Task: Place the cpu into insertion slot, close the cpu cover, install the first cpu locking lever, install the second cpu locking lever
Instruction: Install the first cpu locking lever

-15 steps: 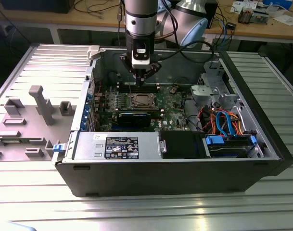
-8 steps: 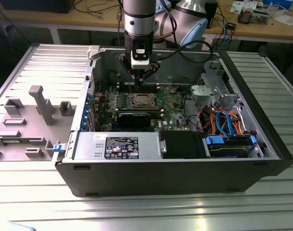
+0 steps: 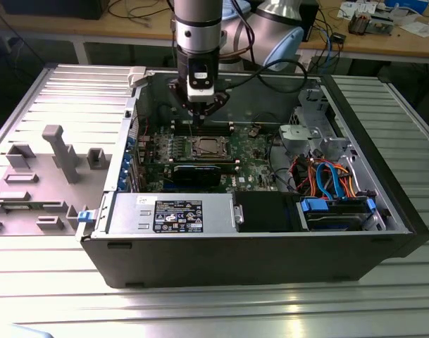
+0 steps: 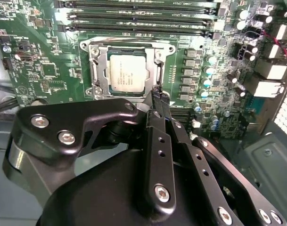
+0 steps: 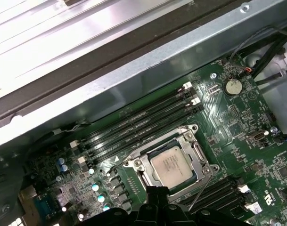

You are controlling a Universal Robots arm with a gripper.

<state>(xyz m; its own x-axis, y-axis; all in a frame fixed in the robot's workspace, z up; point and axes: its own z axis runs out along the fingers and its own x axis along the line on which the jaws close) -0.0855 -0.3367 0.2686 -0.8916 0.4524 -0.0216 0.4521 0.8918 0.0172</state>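
The cpu [image 4: 127, 72] lies flat in the insertion slot [image 4: 129, 43] on the green board, its silver top facing up; in the first wrist view the cpu [image 5: 173, 164] shows the same way. The cpu cover [image 4: 100, 70], a silver frame, lies down around the chip, and it is seen again as the cpu cover [image 5: 200, 155]. Thin wire levers [image 5: 134, 154] stick out from the socket's sides. My gripper [image 4: 159, 97] hovers just beside the socket's edge with its fingers together and nothing between them. In the exterior view the gripper [image 3: 199, 117] hangs over the cpu [image 3: 203, 148].
Long black memory slots [image 4: 138, 23] lie beside the socket. The case's metal wall [image 5: 148, 70] rises close behind them. A grey power supply box [image 3: 173, 213] and a drive bay with coloured cables [image 3: 334, 183] fill the case's near side. A grey fixture plate [image 3: 45, 169] sits at the exterior view's left.
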